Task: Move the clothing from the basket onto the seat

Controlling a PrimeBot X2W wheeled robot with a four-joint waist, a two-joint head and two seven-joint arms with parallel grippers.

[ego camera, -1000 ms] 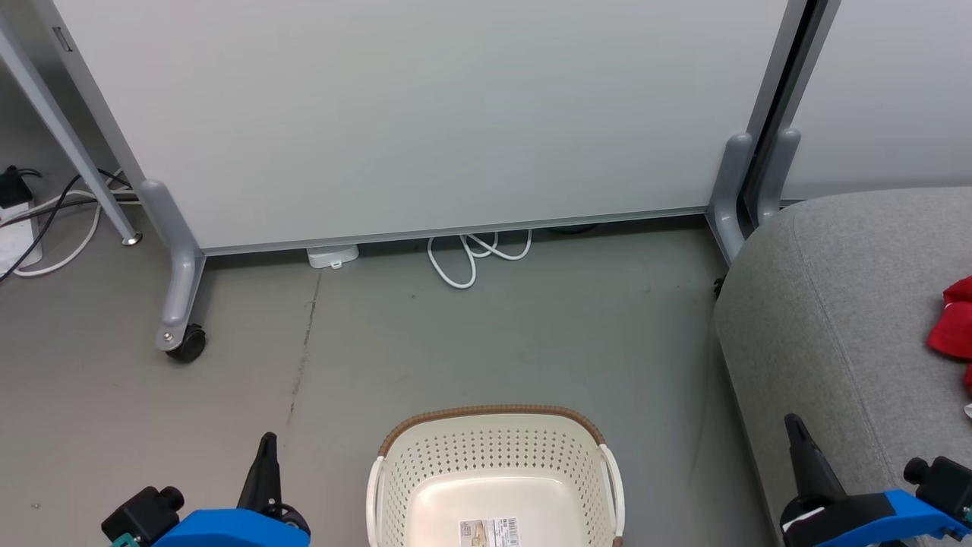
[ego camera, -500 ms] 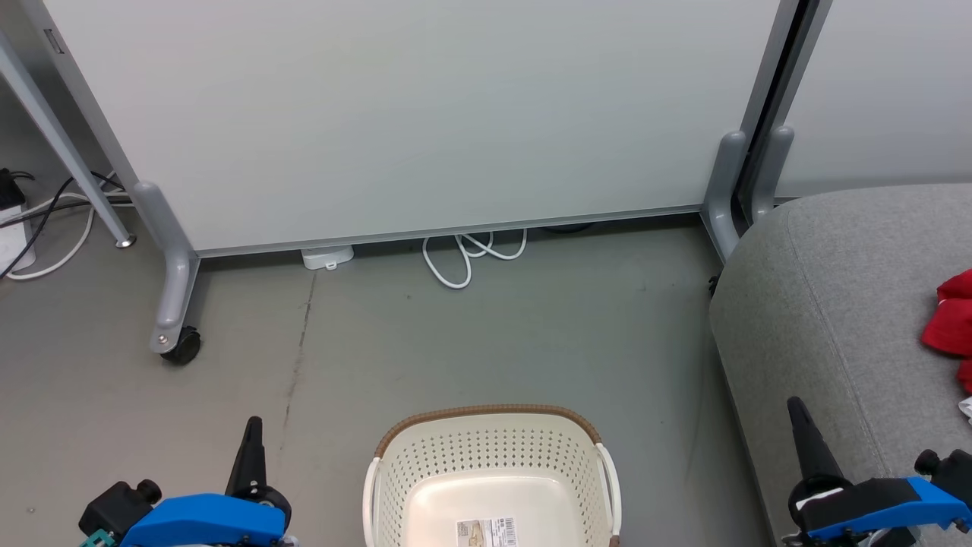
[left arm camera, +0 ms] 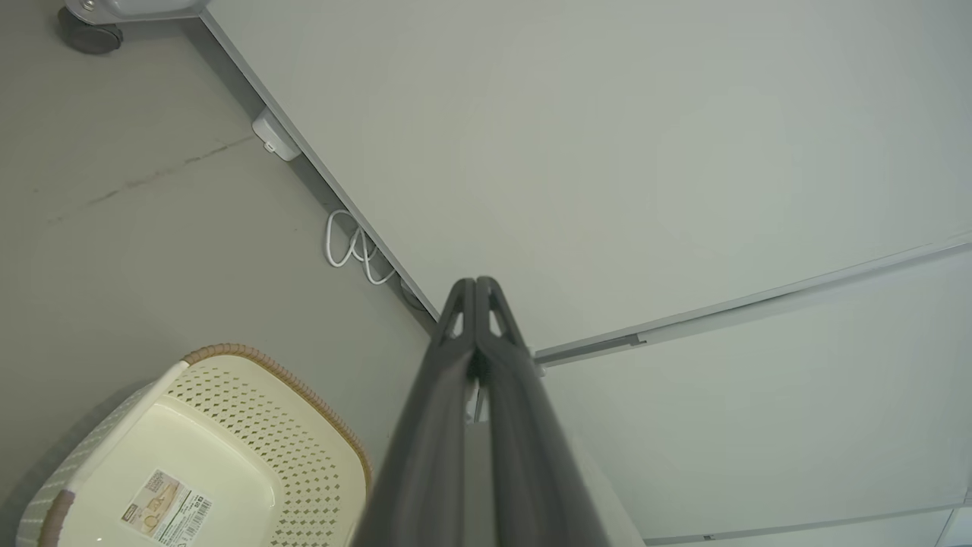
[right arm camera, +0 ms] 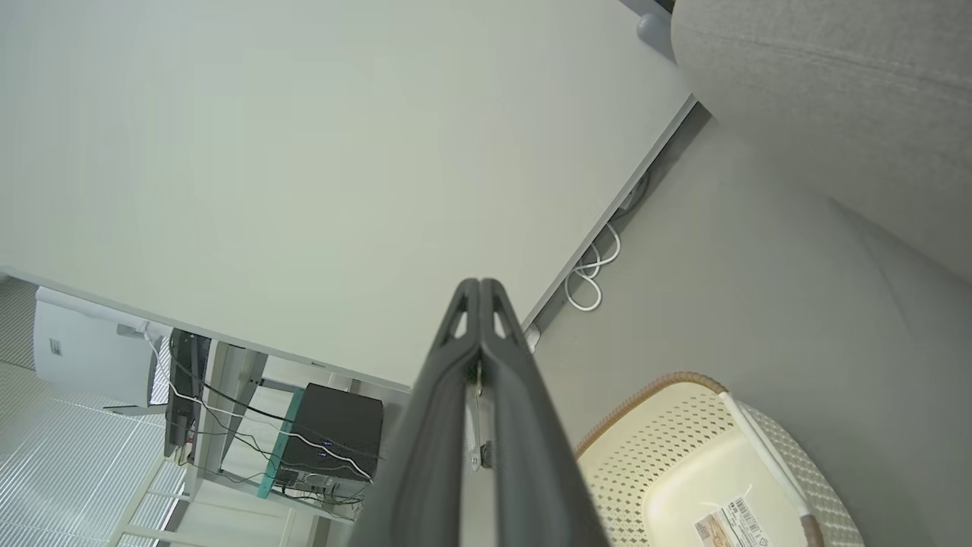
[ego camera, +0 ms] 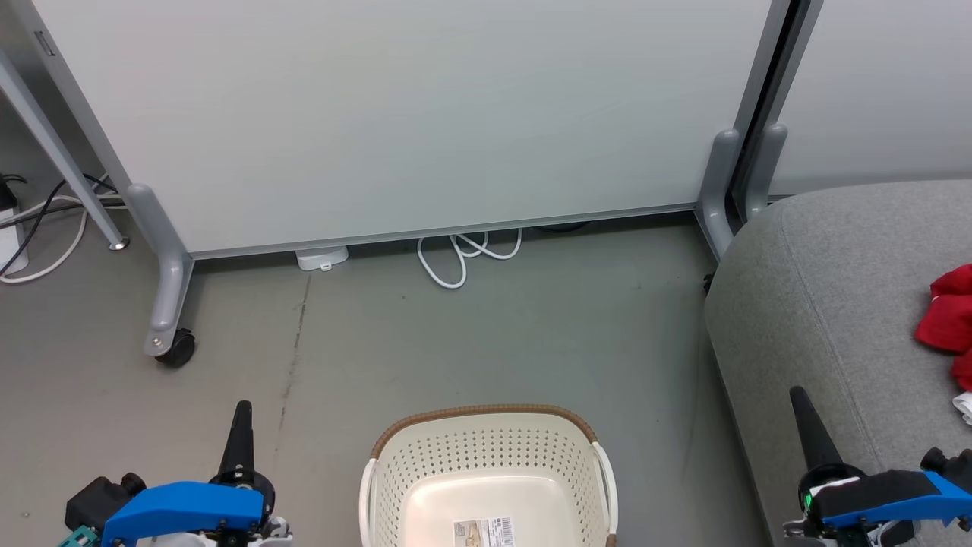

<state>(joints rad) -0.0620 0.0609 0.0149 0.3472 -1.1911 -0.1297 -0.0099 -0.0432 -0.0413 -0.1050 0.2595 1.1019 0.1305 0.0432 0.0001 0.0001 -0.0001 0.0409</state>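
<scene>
Noting red clothing [ego camera: 945,323] heaped on the grey seat [ego camera: 828,304], well apart from the laundry basket [ego camera: 486,412]; saw basket empty on floor [ego camera: 493,334], label [ego camera: 484,530] bare. Found left pincer [left arm camera: 476,286] and right pincer [right arm camera: 480,287] fully closed, gripping nothing. Judged fabric light, soft, floppy; best pinched at a bunched fold.

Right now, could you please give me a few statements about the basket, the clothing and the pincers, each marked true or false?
1. Red clothing lies on the seat. True.
2. The basket holds a garment. False: the part of its floor in view carries just a label.
3. The left pincer is shut with nothing in it. True.
4. The right pincer grips red fabric. False: it is shut and empty.
5. A white cable lies looped below the panel. True.
</scene>
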